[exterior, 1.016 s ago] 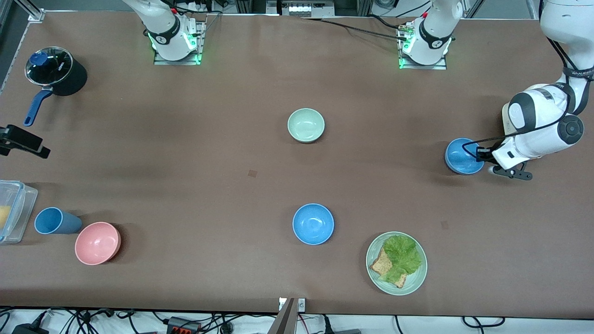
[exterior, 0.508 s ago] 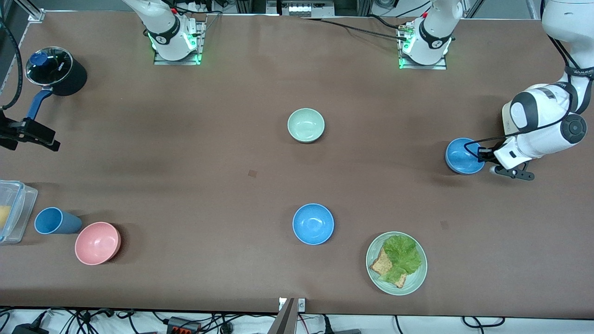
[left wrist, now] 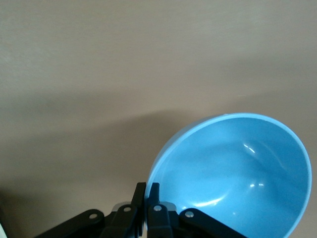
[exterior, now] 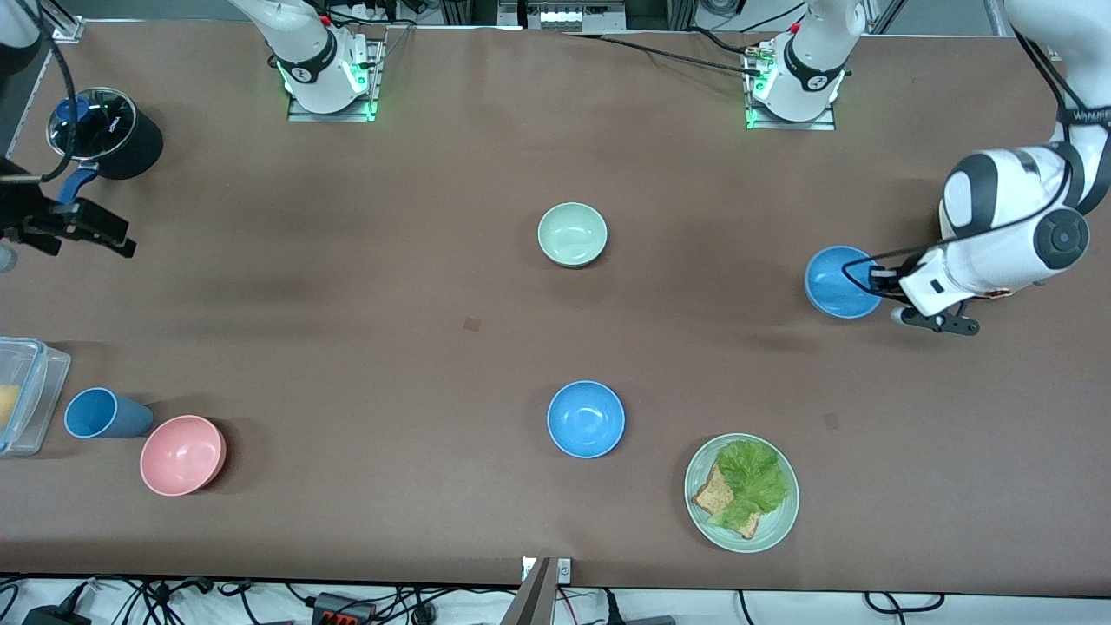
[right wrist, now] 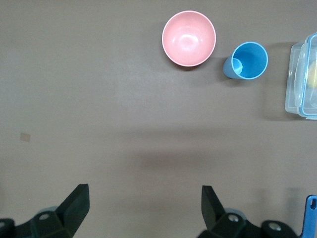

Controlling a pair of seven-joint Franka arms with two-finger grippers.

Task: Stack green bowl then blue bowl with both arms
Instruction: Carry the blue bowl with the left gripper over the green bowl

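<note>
We see the left hand point(left wrist: 147, 208) pinching the blue bowl point(exterior: 838, 282) by its rim; that thin, tilted grip could slip. The right hand point(right wrist: 143, 208), wide open and empty, waits.

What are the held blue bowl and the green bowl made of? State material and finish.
Blue bowl in the left gripper: probably plastic, smooth and semi-glossy, with small highlights inside and a thin rim. Green bowl: likely the same plastic, duller and matte, showing only a soft sheen.

The left gripper point(exterior: 877, 282) pinches the rim of a blue bowl point(exterior: 835, 282) near the table's point(exterior: 347, 260) left-arm end. The green bowl point(exterior: 572, 233) sits mid-table; the right gripper point(exterior: 82, 230) hangs, fingers apart, at the right-arm edge.
</note>
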